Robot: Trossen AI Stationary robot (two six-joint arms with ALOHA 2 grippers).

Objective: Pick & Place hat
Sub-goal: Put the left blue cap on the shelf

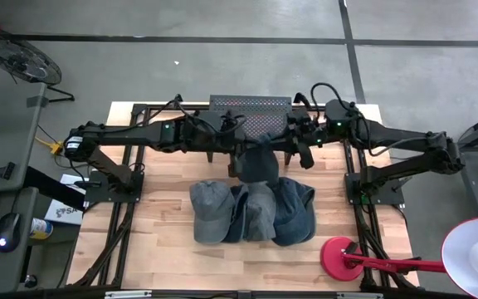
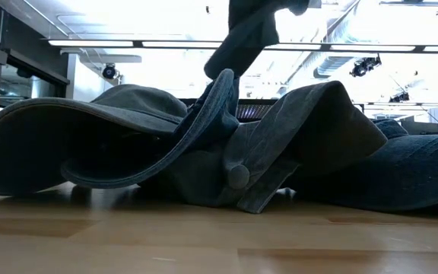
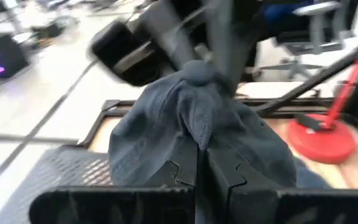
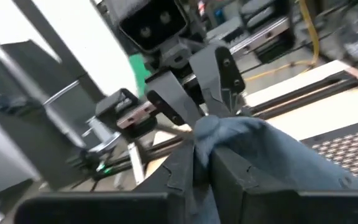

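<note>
High view is showing both grippers meeting over the table's far middle, the left gripper (image 1: 237, 154) and right gripper (image 1: 282, 149) pinching one hat (image 1: 259, 166) between them, hanging just beyond the pile of hats (image 1: 251, 211). Low view is showing that hat (image 2: 251, 34) dangling above the pile (image 2: 204, 144). Left wrist view is showing fingers (image 3: 185, 174) clamped on cloth. Right wrist view is showing likewise, the mesh tray (image 4: 347, 149) lying close behind.

The hats (image 1: 251, 212) are soft matt denim-like cloth; the table (image 1: 173, 249) is pale, smooth-finished wood; the mesh panel (image 1: 251, 103) looks like perforated dark metal
</note>
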